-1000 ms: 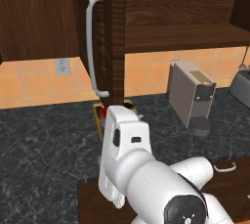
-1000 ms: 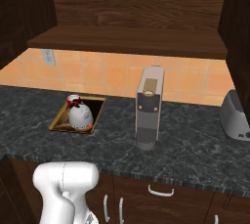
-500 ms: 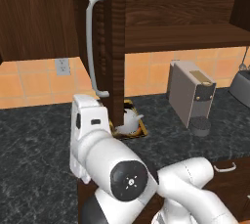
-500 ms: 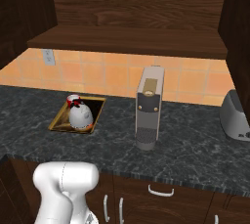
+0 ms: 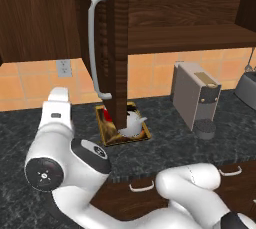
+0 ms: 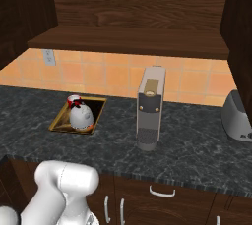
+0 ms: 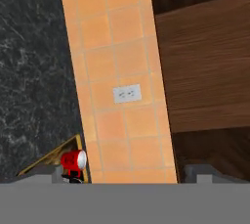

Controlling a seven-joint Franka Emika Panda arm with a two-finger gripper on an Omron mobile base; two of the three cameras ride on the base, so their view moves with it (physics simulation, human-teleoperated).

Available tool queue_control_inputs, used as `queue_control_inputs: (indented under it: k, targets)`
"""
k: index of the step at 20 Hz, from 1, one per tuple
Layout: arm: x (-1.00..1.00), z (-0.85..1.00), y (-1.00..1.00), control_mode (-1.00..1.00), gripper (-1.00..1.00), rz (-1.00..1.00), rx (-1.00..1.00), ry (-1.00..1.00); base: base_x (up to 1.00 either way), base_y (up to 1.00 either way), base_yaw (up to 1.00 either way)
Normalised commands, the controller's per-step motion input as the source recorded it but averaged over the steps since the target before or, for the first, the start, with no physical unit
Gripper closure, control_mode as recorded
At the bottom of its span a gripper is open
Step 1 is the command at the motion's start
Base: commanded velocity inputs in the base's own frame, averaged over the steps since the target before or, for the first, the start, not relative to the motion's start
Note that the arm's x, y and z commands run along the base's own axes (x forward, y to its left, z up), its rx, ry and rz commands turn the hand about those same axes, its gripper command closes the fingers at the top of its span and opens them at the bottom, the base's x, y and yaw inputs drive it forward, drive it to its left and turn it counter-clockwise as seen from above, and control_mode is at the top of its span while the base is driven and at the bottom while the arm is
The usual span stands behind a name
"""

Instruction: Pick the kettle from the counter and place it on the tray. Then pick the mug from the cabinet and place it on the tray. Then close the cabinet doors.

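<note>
Left base view: the tray [image 5: 111,138] lies on the dark tabletop [image 5: 165,143] below the open cabinet [image 5: 185,18]. The kettle [image 5: 133,124] sits in the tray with the red mug [image 5: 108,116] just beside it, both partly hidden behind the edge of the open left door [image 5: 116,48], whose grey bar handle [image 5: 95,48] runs down its face. A grey coffee machine [image 5: 196,98] stands to the right of the tray, well apart from it. The white arm [image 5: 65,163] rises at lower left, beside the door.

Right base view: the tray [image 6: 63,124] holds the kettle [image 6: 81,117], and the mug [image 6: 74,102] shows behind the kettle, touching or nearly so. The coffee machine [image 6: 149,108] stands to the right, and a toaster [image 6: 238,117] sits at the far right. The cabinet shelf [image 6: 128,40] hangs above, with both doors open.

Hand view: the picture is rolled sideways. The mug [image 7: 73,160] and a corner of the tray [image 7: 49,157] lie at lower left, against the orange tiled wall with its outlet [image 7: 127,93]. The end effector [image 7: 126,176] has its two tips spread wide apart, holding nothing.
</note>
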Motion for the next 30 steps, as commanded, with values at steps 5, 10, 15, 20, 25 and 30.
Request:
queue_control_inputs:
  k: [5, 10, 15, 20, 25, 30]
  targets:
    - [0.54, 0.0, -0.03, -1.0, -1.0, -0.26, -0.03, 0.0, 0.0, 0.0, 0.0]
    - [0.22, 0.0, -0.41, -1.0, -1.0, -0.06, 0.0, 0.0, 0.0, 0.0, 0.0]
    - [0.07, 0.0, -0.69, -1.0, -1.0, 0.0, 0.0, -0.01, 0.0, 0.0, 0.0]
    - [0.17, 0.02, -0.82, -1.0, -1.0, 0.0, 0.05, -0.07, 0.0, 0.0, 0.0]
    - [0.29, 0.14, -0.87, -1.0, -1.0, 0.0, 0.1, -0.09, 0.0, 0.0, 0.0]
    - [0.46, 0.2, -0.84, -1.0, -1.0, 0.01, 0.12, -0.06, 0.0, 0.0, 0.0]
